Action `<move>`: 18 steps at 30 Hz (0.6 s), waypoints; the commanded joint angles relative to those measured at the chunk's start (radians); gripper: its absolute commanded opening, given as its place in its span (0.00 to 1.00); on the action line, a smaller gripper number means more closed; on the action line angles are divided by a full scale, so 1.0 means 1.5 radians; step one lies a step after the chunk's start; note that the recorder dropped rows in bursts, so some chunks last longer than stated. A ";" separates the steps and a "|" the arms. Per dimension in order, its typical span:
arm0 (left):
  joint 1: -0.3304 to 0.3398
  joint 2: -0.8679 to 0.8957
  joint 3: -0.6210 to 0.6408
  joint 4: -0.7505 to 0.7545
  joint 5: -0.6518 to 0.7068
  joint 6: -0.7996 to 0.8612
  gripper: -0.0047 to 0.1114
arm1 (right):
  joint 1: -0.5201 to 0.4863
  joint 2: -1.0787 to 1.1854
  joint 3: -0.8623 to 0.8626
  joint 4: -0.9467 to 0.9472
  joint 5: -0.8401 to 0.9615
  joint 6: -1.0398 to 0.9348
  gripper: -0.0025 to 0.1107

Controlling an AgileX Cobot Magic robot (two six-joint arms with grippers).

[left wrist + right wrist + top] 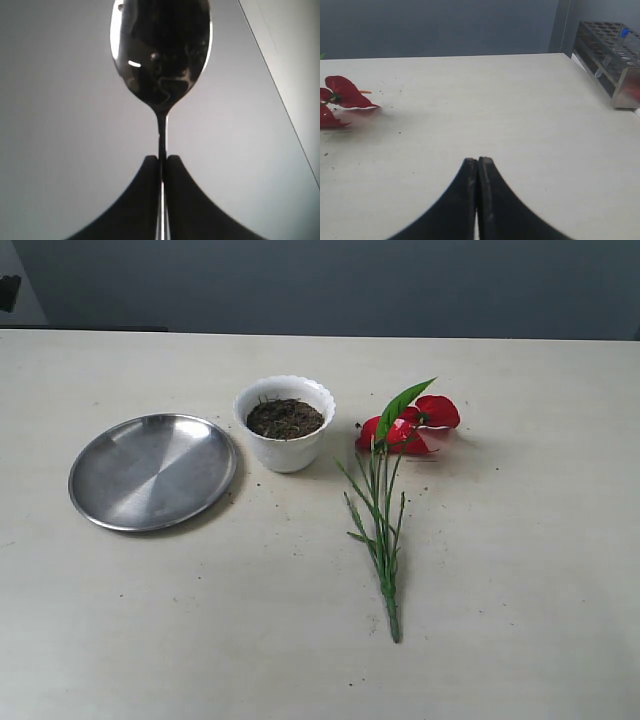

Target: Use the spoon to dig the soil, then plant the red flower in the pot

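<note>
Steel spoon (pixel 161 55) clamped by its handle in my left gripper (pixel 161 162) (bowl left free to dig). My right gripper (pixel 478 162) is pressed together, empty, waiting for the red flower (pixel 398 430), which lies beside the pot (pixel 290 452). The soil (pixel 285 418) looks undug.

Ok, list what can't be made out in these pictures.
- Left wrist view: the spoon bowl's tip, cut off by the frame edge.
- Right wrist view: most of the red flower, cut off by the frame edge.
- Exterior view: soil depth, hidden by the pot wall.
</note>
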 commanded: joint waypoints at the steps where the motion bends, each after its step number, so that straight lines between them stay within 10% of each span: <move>1: 0.001 -0.040 -0.001 -0.052 0.091 -0.001 0.04 | -0.004 -0.004 0.001 -0.001 -0.003 -0.002 0.02; 18: 0.076 -0.225 -0.001 -0.146 0.468 -0.001 0.04 | -0.004 -0.004 0.001 -0.001 -0.003 -0.002 0.02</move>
